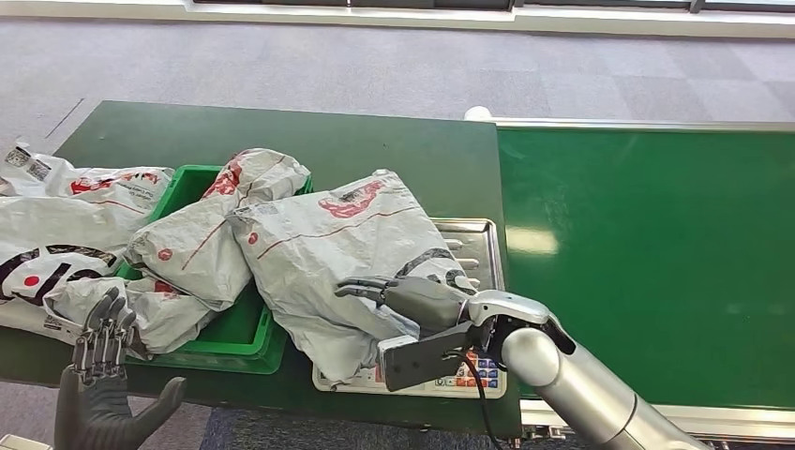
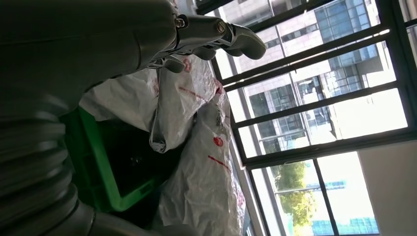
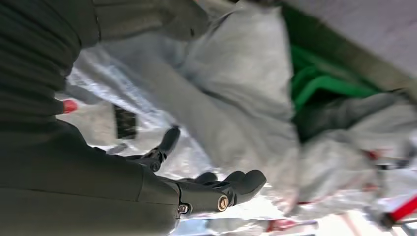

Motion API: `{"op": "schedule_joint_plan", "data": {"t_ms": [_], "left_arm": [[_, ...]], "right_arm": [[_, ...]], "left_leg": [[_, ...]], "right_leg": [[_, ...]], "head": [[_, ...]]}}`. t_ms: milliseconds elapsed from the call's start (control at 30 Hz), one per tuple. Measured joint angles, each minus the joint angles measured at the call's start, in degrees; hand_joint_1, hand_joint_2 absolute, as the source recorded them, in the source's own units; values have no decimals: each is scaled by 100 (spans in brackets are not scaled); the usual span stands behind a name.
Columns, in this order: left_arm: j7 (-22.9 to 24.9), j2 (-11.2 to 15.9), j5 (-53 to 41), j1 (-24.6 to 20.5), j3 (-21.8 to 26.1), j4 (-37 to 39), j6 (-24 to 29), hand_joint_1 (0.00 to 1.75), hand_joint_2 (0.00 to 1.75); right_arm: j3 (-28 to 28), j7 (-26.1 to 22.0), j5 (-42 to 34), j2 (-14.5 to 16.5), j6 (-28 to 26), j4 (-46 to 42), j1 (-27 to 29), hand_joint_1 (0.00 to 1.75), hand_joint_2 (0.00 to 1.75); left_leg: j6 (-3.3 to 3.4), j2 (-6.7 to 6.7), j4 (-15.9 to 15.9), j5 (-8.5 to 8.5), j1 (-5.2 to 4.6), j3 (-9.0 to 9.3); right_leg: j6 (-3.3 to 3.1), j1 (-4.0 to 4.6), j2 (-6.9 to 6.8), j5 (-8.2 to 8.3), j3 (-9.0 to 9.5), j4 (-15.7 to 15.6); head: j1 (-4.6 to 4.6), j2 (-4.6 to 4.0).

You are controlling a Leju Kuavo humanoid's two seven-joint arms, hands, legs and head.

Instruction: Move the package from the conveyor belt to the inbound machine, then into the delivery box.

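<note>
A large grey package (image 1: 328,244) with red print lies across the silver inbound machine (image 1: 483,246), its left end hanging over the rim of the green delivery box (image 1: 239,333). My right hand (image 1: 412,300) lies flat over the package's near end, fingers stretched out and gripping nothing. In the right wrist view the right hand (image 3: 206,189) hovers close to the package (image 3: 236,98) with its fingers slightly curled. At the table's front left corner my left hand (image 1: 98,375) is raised with fingers apart, holding nothing. The green conveyor belt (image 1: 647,262) is on the right.
Two more grey packages (image 1: 202,234) are piled in the delivery box, and others (image 1: 56,225) lie on the table to its left. The machine's keypad (image 1: 473,375) faces the front edge. The left wrist view looks past the box (image 2: 105,172) to windows.
</note>
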Motion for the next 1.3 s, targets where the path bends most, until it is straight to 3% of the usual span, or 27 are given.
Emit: {"op": "schedule_joint_plan", "data": {"t_ms": [267,433,500,567,633,700,767,867,900,1000,1033,1167,1300], "left_arm": [[-103,-60,-228,-141,127,-120,71,0,175],[112,148,-614,-398,-97,-62,558,0,175],[533,300,-907,-583,-300,16,750,0,175],[1143,462,-1275,-811,-548,134,940,0,175],[1724,610,-1698,-1078,-839,275,1109,0,175],[2232,734,-2152,-1458,-1196,493,1184,0,175],[2719,848,-2597,-2025,-1648,877,1121,0,175],[3317,925,-3032,-2919,-2359,1648,904,0,175],[3464,928,-3099,-3145,-2558,1889,841,7,175],[3817,915,-3253,-3678,-3013,2523,633,138,175],[3922,892,-3331,-3838,-3157,2736,572,175,175],[4184,633,-3734,-4364,-3788,3610,524,175,175],[4268,401,-3921,-4688,-4266,4272,560,175,175]], "right_arm": [[304,-75,-574,-5,290,-83,-445,0,175],[436,-33,-884,-4,228,-26,-874,0,175],[442,13,-869,2,-79,-4,-984,0,87],[314,120,-629,75,-920,-13,-933,0,87],[-103,220,-117,256,-2198,-115,-712,0,175],[-768,186,693,468,-3507,-286,-482,0,175],[-1469,98,1482,601,-4405,-313,-376,0,175],[-2440,-61,1662,638,-4684,435,-520,0,175],[-2726,-128,1613,634,-4704,837,-610,0,175],[-3319,-183,1610,613,-4815,2053,-854,0,175],[-3473,-173,1608,607,-4870,2451,-912,0,175],[-4105,-281,1415,562,-5068,3849,-959,0,175],[-4598,-397,1278,539,-5105,4699,-956,0,175]], "left_leg": [[-5,0,0,3,0,1],[-5,-7,1,10,0,2],[-7,-9,1,14,0,2],[-8,-10,1,18,0,2],[-7,-13,3,25,0,-4],[-4,-22,4,33,0,-16],[0,-39,5,43,-2,-30],[14,-49,6,62,-8,-48],[20,-44,7,69,-11,-56],[33,-20,14,92,-19,-81],[37,-18,16,99,-21,-88],[43,-46,19,112,-22,-115],[43,-29,18,112,-27,-131]], "right_leg": [[-1,1,1,1,1,1],[-1,1,-6,5,0,1],[-2,1,-9,8,0,0],[-4,3,-9,14,-3,0],[-6,2,-14,19,-13,0],[-5,-1,-25,24,-26,0],[-1,-4,-42,32,-29,-1],[9,-9,-54,59,-31,-2],[13,-12,-50,72,-39,-3],[24,-22,-28,105,-79,-6],[27,-23,-25,110,-87,-6],[34,-24,-51,115,-97,-6],[37,-27,-32,120,-118,-4]], "head": [[0,0],[-1,0],[-1,0],[-1,0],[-1,0],[-1,0],[-1,0],[1,0],[2,0],[1,0],[1,0],[1,0],[2,0]]}}
